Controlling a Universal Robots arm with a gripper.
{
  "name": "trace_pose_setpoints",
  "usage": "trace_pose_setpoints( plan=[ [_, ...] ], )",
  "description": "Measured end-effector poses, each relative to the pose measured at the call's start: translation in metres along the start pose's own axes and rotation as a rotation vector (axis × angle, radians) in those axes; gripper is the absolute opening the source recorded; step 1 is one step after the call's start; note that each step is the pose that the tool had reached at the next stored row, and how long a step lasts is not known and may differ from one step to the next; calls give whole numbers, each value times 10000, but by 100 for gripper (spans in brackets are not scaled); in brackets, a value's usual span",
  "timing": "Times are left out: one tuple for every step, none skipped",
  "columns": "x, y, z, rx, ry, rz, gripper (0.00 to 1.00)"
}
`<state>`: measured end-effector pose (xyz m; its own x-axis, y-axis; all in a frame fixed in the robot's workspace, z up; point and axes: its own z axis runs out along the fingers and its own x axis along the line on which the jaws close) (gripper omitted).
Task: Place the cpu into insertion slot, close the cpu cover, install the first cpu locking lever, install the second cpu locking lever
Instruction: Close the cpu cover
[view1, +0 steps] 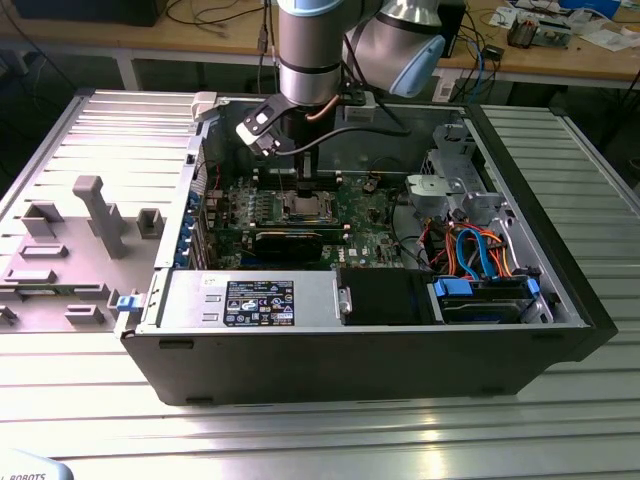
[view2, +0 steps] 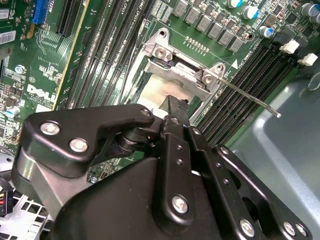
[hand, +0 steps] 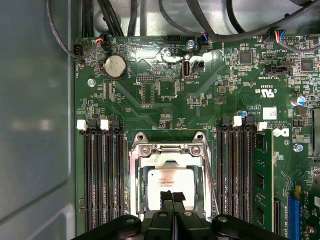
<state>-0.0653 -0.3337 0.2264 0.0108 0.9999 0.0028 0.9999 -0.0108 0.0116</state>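
Observation:
The cpu (hand: 167, 181), a silvery square chip, lies in the insertion slot (hand: 134, 172) on the green motherboard (hand: 150, 100). The cpu cover (hand: 169, 149), a silvery frame, lies around it. My gripper (hand: 172, 196) is shut, its two black fingertips pressed together right over the chip's near edge, with nothing between them. In the second wrist view the gripper (view2: 175, 106) hides most of the cpu (view2: 154, 92). There a thin locking lever (view2: 250, 98) sticks out from the socket's corner across the memory slots. In the exterior view the gripper (view1: 303, 187) hangs over the slot (view1: 305, 206) inside the open computer case.
Long black memory slots (hand: 102, 175) flank the socket on both sides. A black card (view1: 290, 240), a power supply (view1: 250, 298), a drive cage (view1: 450, 185) and orange and blue cables (view1: 470, 250) fill the case. A grey fixture plate (view1: 80, 230) lies at the exterior view's left.

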Motion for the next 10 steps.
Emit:
trace_pose_setpoints(
  plan=[
    [0, -5, 0, -1, 1, 1, 11],
    [0, -13, 0, 0, -1, -1, 11],
    [0, -21, 0, 0, 0, -1, 11],
    [-1, -40, 0, 0, 0, -1, 11],
    [-1, -53, 0, 0, 0, -1, 11],
    [-1, -59, 0, 0, 0, -1, 11],
    [-2, -72, 1, 0, -1, -3, 11],
    [-2, -85, 1, 1, -2, -7, 11],
    [-2, -100, 1, 1, -2, -9, 11],
    [-2, -112, 3, 0, 0, -10, 11]
  ],
)
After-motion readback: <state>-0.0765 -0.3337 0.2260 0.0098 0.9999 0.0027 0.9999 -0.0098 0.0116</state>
